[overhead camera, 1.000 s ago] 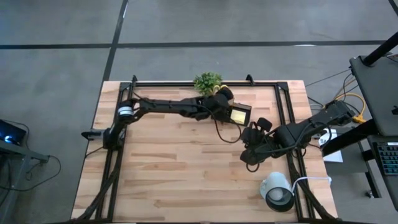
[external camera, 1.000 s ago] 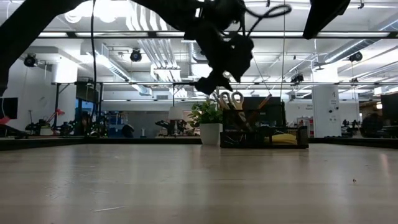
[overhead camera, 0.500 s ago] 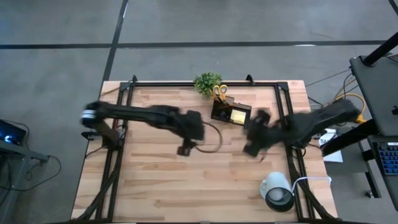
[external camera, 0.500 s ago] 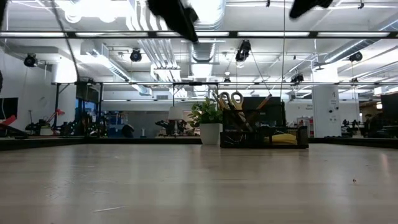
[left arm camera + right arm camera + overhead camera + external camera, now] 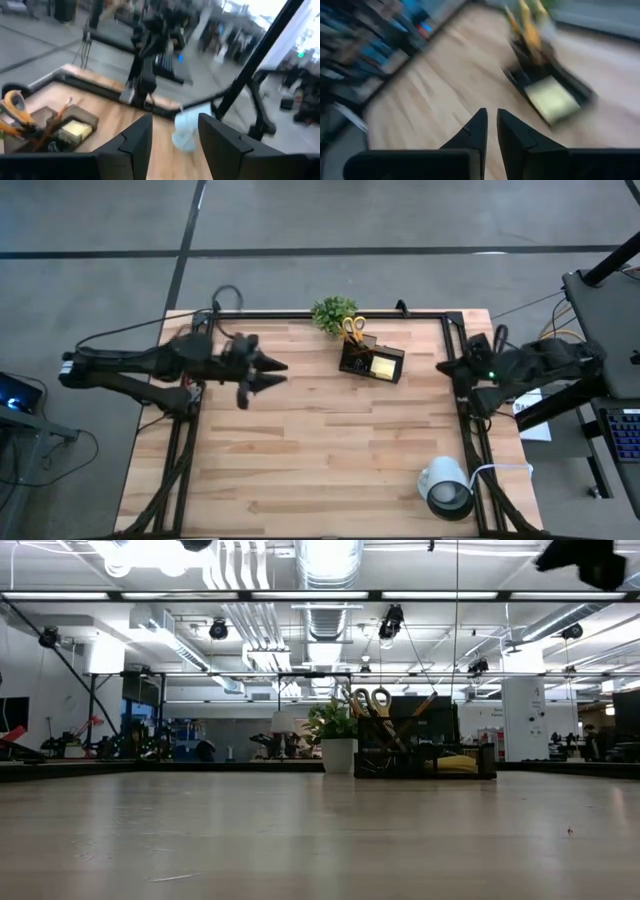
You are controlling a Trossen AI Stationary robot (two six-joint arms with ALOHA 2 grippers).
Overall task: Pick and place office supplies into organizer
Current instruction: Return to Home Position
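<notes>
The organizer (image 5: 362, 360), holding scissors (image 5: 352, 328) and a sticky-note pad (image 5: 383, 367), stands beside the plant (image 5: 333, 311) on the table (image 5: 300, 460), with the left jaws open and empty well to its left, the right jaws closed well to its right.

A pale wooden plank table (image 5: 300, 450) carries three things. A small green plant (image 5: 333, 312) stands at 12 o'clock on the far edge. The black mesh organizer (image 5: 372, 362) sits just beside it, toward 1 o'clock. A white cylinder (image 5: 445, 483) lies at 4 o'clock, well apart from both.
</notes>
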